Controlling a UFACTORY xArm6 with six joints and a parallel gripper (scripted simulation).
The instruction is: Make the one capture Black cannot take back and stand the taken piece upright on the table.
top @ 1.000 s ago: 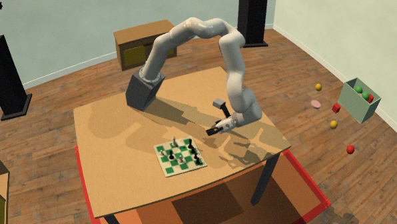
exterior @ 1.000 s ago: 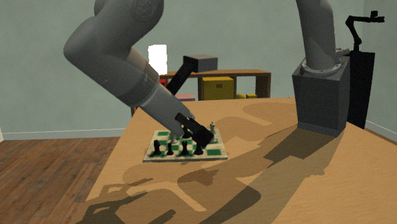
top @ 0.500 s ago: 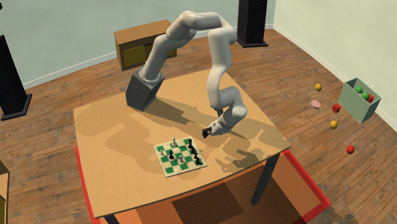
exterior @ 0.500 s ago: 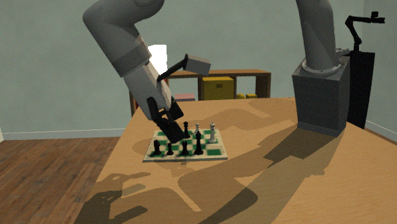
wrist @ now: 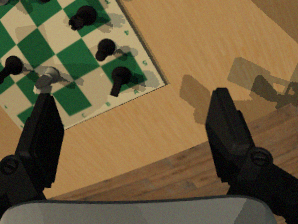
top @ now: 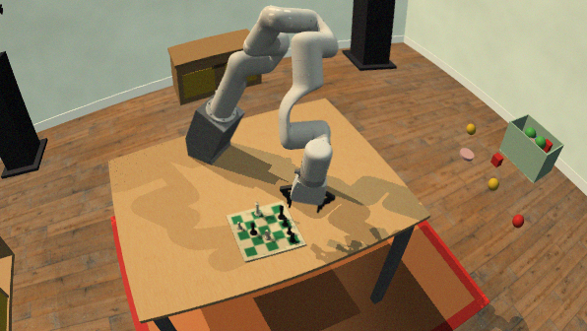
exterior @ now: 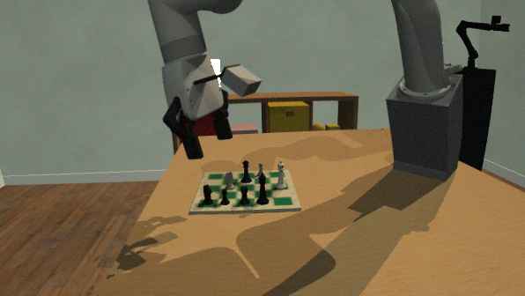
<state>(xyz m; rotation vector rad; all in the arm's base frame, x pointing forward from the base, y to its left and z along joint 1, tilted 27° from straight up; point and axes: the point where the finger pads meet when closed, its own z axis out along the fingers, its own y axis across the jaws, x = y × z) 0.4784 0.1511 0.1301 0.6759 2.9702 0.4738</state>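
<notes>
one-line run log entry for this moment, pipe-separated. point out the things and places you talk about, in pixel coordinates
gripper [top: 307, 197] [exterior: 210, 143] [wrist: 133, 109]: open, empty | position: above table | chessboard [top: 246, 258] [exterior: 247, 211] [wrist: 141, 46]: pieces upright | capture: not made

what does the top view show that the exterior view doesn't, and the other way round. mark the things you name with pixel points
Only the top view shows the pale green bin [top: 517, 154], the red ball [top: 518, 221] on the floor and the rug's red border [top: 458, 267]. Only the exterior view shows the pink item [exterior: 244, 129] on a shelf. Both show the open hand [top: 304, 207] [exterior: 210, 147], the wooden table [top: 163, 276] [exterior: 440, 247], the chessboard [top: 250, 252] [exterior: 283, 201] and the white king [top: 257, 210] [exterior: 280, 177] standing upright.
</notes>
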